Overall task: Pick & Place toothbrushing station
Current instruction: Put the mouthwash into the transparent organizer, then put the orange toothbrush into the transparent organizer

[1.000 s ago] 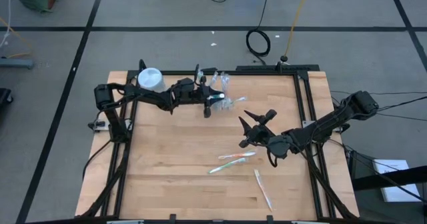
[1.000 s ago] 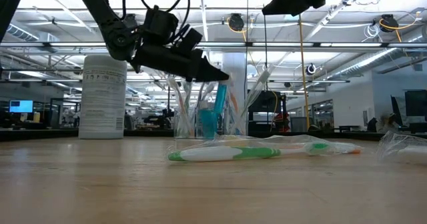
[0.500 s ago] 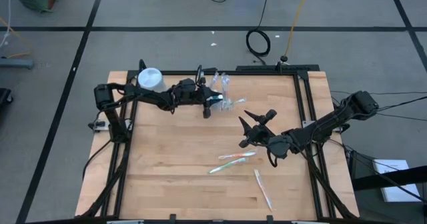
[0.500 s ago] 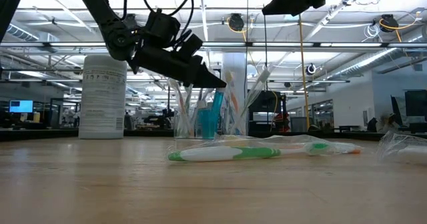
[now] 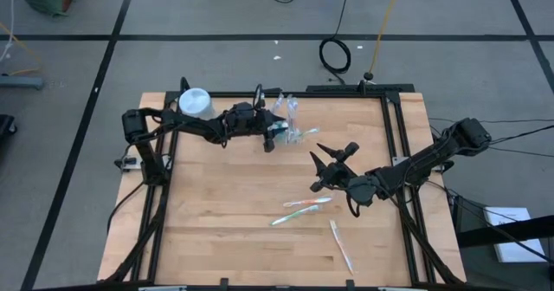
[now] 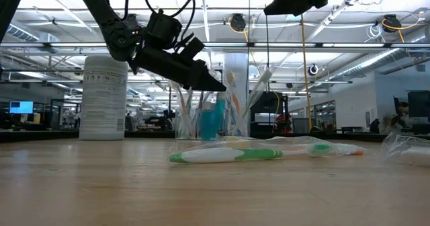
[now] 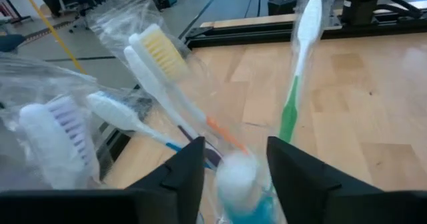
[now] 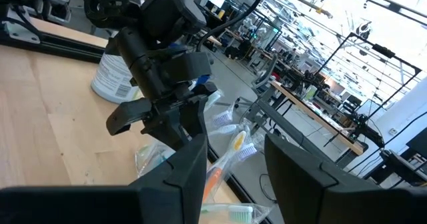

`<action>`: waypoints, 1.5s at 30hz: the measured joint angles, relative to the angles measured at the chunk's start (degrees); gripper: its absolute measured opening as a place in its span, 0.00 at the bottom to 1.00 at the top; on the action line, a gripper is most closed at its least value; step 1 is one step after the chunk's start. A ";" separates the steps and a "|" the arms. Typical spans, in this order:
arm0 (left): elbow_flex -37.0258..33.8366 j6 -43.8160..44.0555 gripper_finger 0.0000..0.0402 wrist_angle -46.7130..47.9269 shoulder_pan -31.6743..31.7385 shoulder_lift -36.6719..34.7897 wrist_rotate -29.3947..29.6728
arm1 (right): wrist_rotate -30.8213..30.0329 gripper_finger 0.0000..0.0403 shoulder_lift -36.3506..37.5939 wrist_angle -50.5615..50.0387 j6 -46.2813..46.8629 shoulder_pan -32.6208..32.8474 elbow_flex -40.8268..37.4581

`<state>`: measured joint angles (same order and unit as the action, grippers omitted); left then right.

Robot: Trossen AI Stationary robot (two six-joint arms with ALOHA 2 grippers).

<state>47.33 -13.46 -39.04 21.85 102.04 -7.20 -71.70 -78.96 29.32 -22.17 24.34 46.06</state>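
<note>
A clear cup (image 6: pixel 201 122) stands near the table's far edge (image 5: pixel 290 122), holding several wrapped toothbrushes (image 7: pixel 157 57) and a blue toothpaste tube (image 6: pixel 211 124) with a white cap (image 7: pixel 237 177). My left gripper (image 7: pixel 235 161) hovers open just above the cup (image 6: pixel 218 86). Its fingers stand on either side of the tube's cap without touching it. My right gripper (image 5: pixel 333 161) is raised over the table's middle right, open, with nothing between its fingers (image 8: pixel 233 177). Two wrapped toothbrushes (image 5: pixel 299 209) and a third toothbrush (image 5: pixel 340 246) lie flat on the table.
A white-blue cylindrical container (image 5: pixel 196 102) stands at the far left corner, left of the cup (image 6: pixel 103 98). A black frame rail (image 5: pixel 394 144) runs along the table's edges. Bare wood (image 5: pixel 216 213) lies toward the near left.
My left gripper has opened over the cup and let go of the blue toothpaste tube. The tube, already down in the cup a second ago, still stands there among the toothbrushes.
</note>
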 joint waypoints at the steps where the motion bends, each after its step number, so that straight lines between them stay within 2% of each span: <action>1: 0.00 0.03 0.43 -0.03 -0.01 0.00 0.00 | 0.00 0.35 0.00 0.00 0.00 0.00 0.00; 4: 0.00 0.01 0.49 -0.08 -0.11 -0.02 -0.03 | 0.00 0.35 0.00 0.00 -0.01 0.00 0.00; 7: -0.02 -0.11 0.50 -1.73 -0.09 -0.02 0.51 | 0.00 0.35 0.00 0.00 0.00 0.00 0.00; 11: -0.02 0.53 0.47 -3.07 -0.24 -1.57 0.66 | 0.03 0.35 -0.02 -0.02 0.03 -0.43 0.00; 15: -0.02 0.52 0.43 0.56 -1.40 -6.17 0.64 | 2.20 0.35 -0.02 -0.04 0.85 -1.83 0.00; 20: -0.02 0.29 0.38 12.13 -3.97 -15.75 0.57 | 13.71 0.35 -0.02 -0.37 5.15 -4.05 0.02; 25: 0.02 2.68 0.33 28.58 -6.31 -26.83 0.78 | 26.72 0.35 -0.04 -1.11 7.11 -6.23 0.01; 32: 0.00 7.38 0.27 49.66 -10.17 -39.46 1.01 | 33.79 0.35 -0.04 -5.41 8.10 -7.08 0.01; 37: 0.00 8.38 0.22 53.11 -15.95 -46.23 5.28 | 44.10 0.35 -0.14 -10.88 8.21 -6.23 0.00; 40: 0.00 9.38 0.21 53.02 -19.05 -48.92 9.30 | 50.85 0.35 -2.02 -12.08 12.06 -4.57 0.02; 45: 0.00 9.90 0.19 53.21 -21.80 -49.70 13.40 | 54.93 0.35 -9.17 -12.20 19.57 -0.55 0.02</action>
<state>47.33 -3.56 14.17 0.05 52.34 6.19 -16.78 -88.13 17.13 -2.60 23.79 46.09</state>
